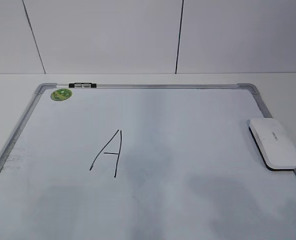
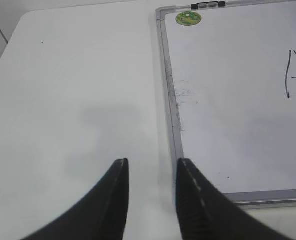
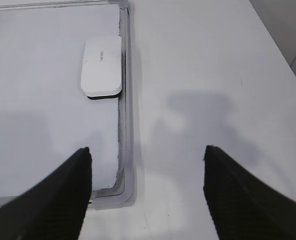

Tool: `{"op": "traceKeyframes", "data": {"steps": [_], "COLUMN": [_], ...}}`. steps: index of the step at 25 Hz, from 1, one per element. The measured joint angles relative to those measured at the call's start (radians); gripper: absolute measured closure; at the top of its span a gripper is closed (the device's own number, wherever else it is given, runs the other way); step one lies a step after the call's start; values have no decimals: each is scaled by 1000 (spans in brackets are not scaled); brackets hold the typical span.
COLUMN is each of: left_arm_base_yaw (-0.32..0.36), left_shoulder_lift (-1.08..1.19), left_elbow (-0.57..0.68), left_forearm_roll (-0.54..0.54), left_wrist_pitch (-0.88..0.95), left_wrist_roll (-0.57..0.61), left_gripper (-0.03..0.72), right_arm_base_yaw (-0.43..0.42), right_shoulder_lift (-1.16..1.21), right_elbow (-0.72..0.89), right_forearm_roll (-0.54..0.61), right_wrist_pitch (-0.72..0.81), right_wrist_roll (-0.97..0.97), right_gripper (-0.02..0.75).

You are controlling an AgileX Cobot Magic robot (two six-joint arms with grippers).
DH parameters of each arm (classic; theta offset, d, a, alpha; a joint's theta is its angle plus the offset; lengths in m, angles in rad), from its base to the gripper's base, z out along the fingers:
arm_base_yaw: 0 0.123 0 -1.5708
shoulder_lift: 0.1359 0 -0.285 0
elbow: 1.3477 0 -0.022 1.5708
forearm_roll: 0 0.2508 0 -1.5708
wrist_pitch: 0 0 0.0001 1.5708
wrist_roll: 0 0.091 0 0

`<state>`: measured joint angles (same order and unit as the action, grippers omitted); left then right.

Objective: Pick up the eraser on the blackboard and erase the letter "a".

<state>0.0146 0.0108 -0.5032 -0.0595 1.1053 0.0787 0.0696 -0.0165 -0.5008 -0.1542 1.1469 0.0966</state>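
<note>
The blackboard (image 1: 188,150) is a white board with a grey frame lying flat on the table. A capital "A" (image 1: 109,152) is drawn on it. I see no small letter "a" in any view. The white eraser (image 1: 273,143) lies on the board at its right edge; it also shows in the right wrist view (image 3: 102,66). My left gripper (image 2: 152,167) is open and empty above the table beside the board's left frame. My right gripper (image 3: 146,155) is wide open and empty above the board's near right corner, short of the eraser. Neither gripper shows in the exterior view.
A round green sticker (image 1: 61,94) sits at the board's far left corner, next to a small black clip (image 1: 82,85) on the frame. White table (image 2: 67,90) extends left of the board and right of it (image 3: 203,65). A white panelled wall stands behind.
</note>
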Motion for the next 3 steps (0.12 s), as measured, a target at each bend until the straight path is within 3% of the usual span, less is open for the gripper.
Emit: {"op": "traceKeyframes", "data": {"steps": [3], "left_arm_base_yaw": [0], "left_shoulder_lift": [0], "left_elbow": [0], "left_forearm_roll": [0], "left_wrist_pitch": [0], "left_wrist_roll": [0], "left_gripper": [443], "right_arm_base_yaw": [0], "right_shoulder_lift": [0], "right_elbow": [0], "right_forearm_roll": [0], "right_wrist_pitch": [0], "right_wrist_roll": [0], "right_gripper": [181]}}
